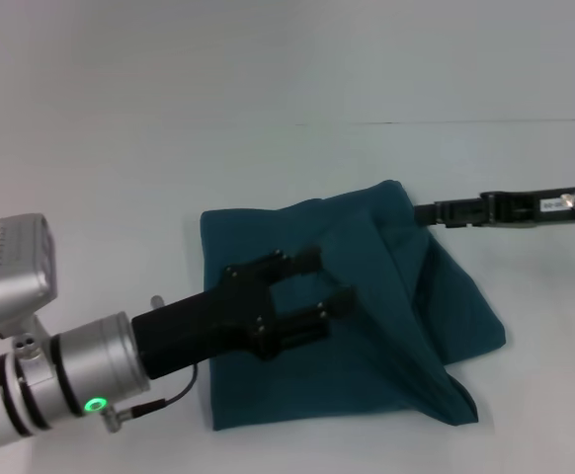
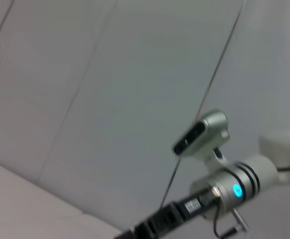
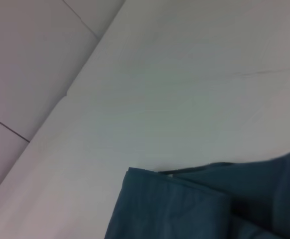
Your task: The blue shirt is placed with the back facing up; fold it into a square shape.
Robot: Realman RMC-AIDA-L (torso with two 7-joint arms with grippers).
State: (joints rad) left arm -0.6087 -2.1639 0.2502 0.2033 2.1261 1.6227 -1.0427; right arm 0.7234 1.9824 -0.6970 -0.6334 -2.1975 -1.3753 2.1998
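Parted left jaws (image 1: 322, 283) above blue shirt (image 1: 386, 326)

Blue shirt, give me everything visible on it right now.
The blue shirt is plain dark teal knit, no print, folded into a rough bundle on the white table. One layer lies diagonally across it, leaving a loose point near the robot's right. The left gripper is over it, jaws open; the right gripper is at its far right corner.

Left arm (image 1: 60, 380): silver cylindrical links, black bands, green indicator light, black cable; black two-fingered left gripper (image 1: 329, 279).
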